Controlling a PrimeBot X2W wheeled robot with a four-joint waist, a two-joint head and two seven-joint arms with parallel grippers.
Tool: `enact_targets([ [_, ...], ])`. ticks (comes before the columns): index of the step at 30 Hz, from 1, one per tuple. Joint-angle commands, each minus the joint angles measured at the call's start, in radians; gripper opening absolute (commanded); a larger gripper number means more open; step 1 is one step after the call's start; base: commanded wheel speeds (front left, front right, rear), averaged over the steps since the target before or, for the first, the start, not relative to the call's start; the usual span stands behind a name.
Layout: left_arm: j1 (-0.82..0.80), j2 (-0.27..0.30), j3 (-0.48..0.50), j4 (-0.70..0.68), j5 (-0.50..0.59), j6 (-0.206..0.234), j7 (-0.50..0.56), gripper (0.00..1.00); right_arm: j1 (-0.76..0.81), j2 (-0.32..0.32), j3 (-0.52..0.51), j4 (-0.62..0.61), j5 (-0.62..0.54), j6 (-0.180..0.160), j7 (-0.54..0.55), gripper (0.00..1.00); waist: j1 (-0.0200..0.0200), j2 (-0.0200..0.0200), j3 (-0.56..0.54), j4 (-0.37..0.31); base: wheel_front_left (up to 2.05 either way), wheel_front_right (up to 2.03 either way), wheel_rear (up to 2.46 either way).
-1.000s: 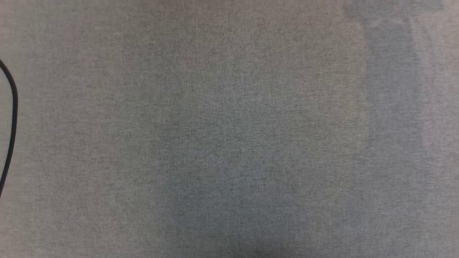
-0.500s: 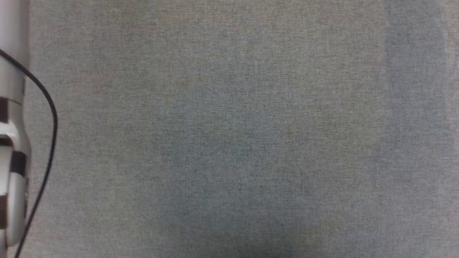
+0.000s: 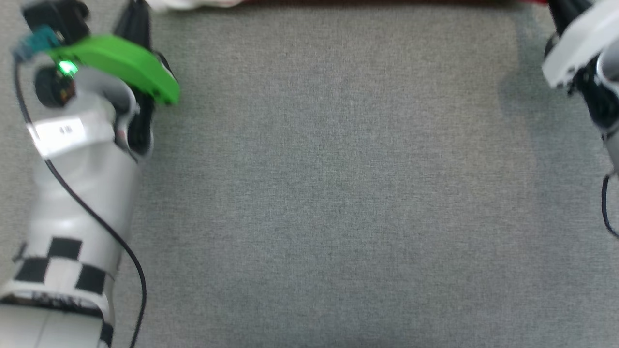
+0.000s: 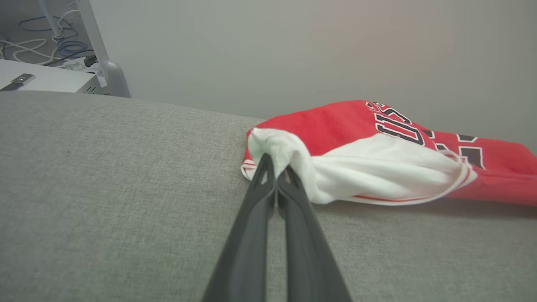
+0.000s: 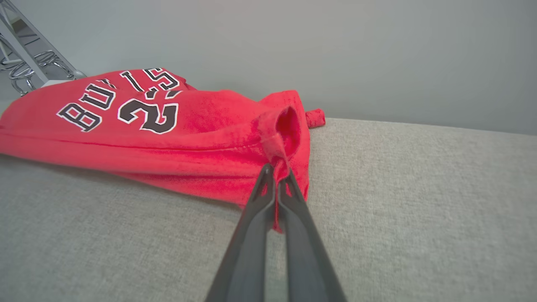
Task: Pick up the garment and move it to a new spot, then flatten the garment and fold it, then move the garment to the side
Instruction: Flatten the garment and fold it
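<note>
Cloth covered the very tips of our left gripper point(image 4: 275, 167), which was pressed fully shut on a bunch of white sleeve from the garment point(image 4: 361, 138), so we could not tell how deep the bite went. Our right gripper point(image 5: 277, 170) was closed just as tight, nipping a puckered red fold at the shirt's other end. In the head view the shirt was cut down to a thin white and red sliver along the top edge. That picture was smeared, with our left forearm point(image 3: 82, 193) and its green cover point(image 3: 121, 63) at one side and our right wrist point(image 3: 575, 43) cropped by the other. Folds broke up the black print; we could read "BU" and "2" in the right wrist view, while the remaining letters were crumpled. The shirt lay rumpled on the grey woven surface point(image 4: 105, 188), close to its far edge, stretched between our two grips. Behind it stood a plain pale wall point(image 4: 293, 50). Past one end we saw a pale post point(image 4: 100, 54), a white box point(image 4: 42, 79) and loose cables point(image 4: 37, 42), and some chrome tubing point(image 5: 25, 63).
</note>
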Motion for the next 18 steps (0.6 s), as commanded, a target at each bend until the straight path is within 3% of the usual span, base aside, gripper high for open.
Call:
enact_targets([
  [1, 0.063, -0.002, 0.006, -0.026, -0.014, -0.004, -0.006, 0.0, 0.064, -0.023, 0.003, -0.023, 0.027, -0.002, -0.001, 0.0, 0.0, 0.0, -0.087, 0.018, 0.0, 0.0, 0.0],
  [8, 0.321, 0.018, 0.006, -0.15, -0.017, 0.022, -0.005, 0.0, 0.302, -0.074, -0.019, -0.103, 0.073, -0.002, -0.002, 0.0, 0.0, 0.0, -0.215, 0.015, 0.0, 0.0, 0.0],
  [18, 0.698, 0.093, 0.004, -0.447, -0.038, 0.139, 0.08, 0.0, 0.619, -0.095, -0.121, -0.23, 0.06, -0.002, 0.03, 0.0, 0.0, 0.0, -0.365, 0.012, 0.0, 0.0, 0.0],
])
